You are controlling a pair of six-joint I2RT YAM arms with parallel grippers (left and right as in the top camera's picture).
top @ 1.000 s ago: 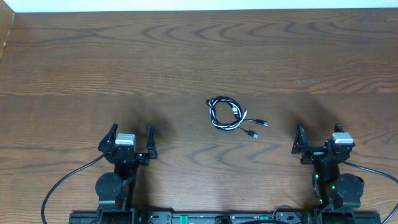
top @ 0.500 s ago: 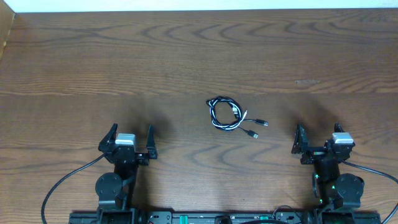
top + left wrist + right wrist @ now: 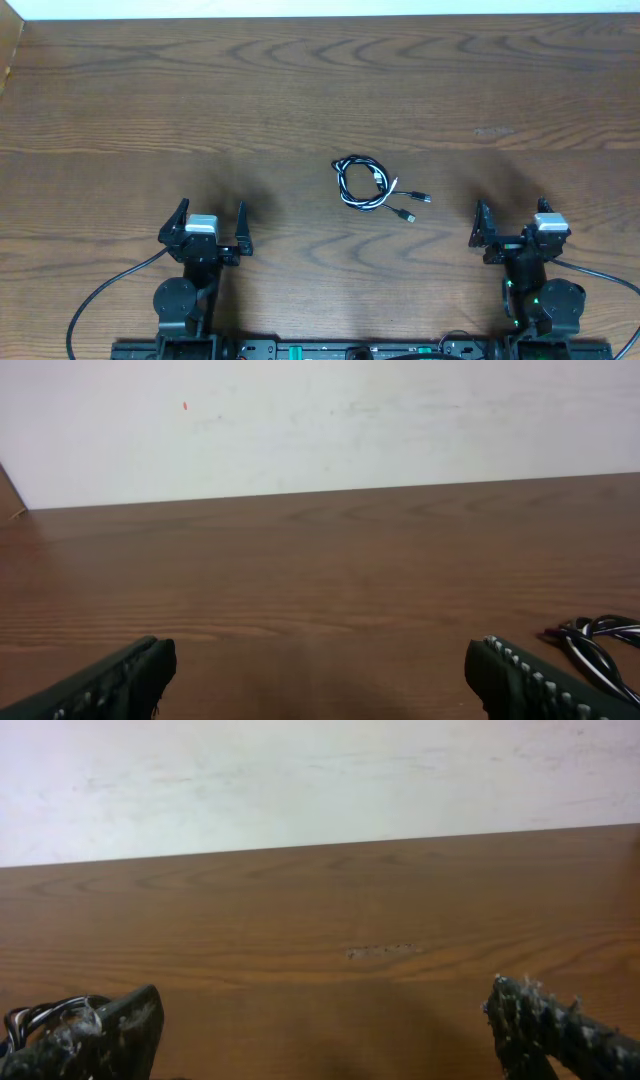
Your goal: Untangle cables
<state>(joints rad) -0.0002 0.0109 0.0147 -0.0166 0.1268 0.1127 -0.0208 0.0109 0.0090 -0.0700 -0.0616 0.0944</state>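
Two coiled cables (image 3: 362, 184), plug ends (image 3: 424, 197) aslant toward the right tool (image 3: 511, 220)

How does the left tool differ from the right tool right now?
The left tool has clean, ribbed fingers; the right tool has frayed, flecked fingers. The cables lie to the left tool's right but to the right tool's left. Both tools are open, empty and apart from the cables.
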